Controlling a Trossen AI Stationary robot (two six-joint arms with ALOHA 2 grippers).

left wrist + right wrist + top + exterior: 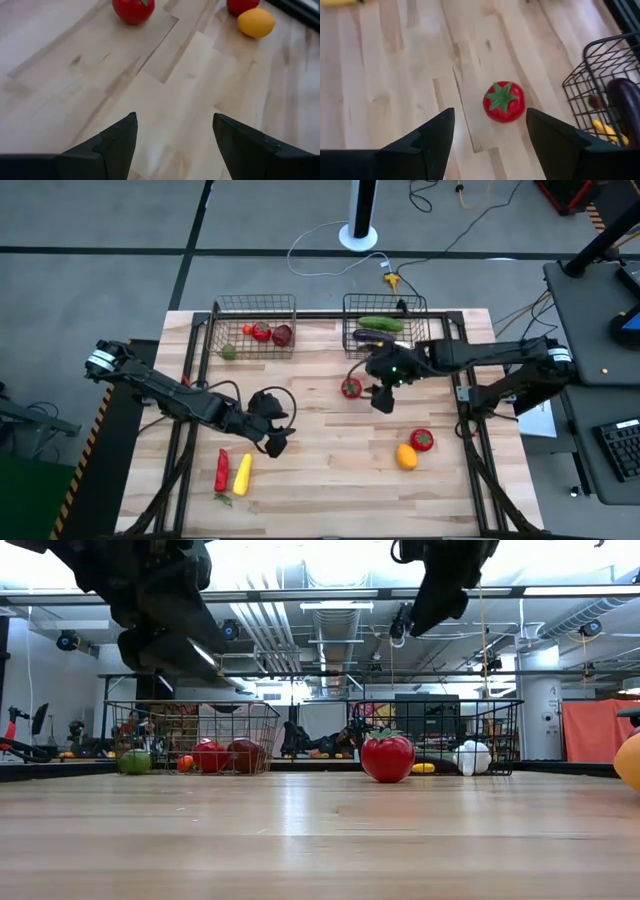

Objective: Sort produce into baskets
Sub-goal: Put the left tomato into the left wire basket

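While your right gripper (381,402) hangs over the table with its fingers spread and nothing between them, a red tomato (351,388) sits just beside it, outside the right basket (385,305). Your left gripper (276,445) is likewise open and empty near the table's middle, with a red pepper (221,470) and a yellow piece (242,474) close by.

Two wire baskets sit along the far edge. The left basket (254,328) holds red round pieces and a green one; the right basket (385,320) has a long green and a purple one. A red tomato (351,388) stands loose just before it — more near right (422,440), with an orange (406,456). Red pepper (221,469) and yellow piece (242,474) lie near left.
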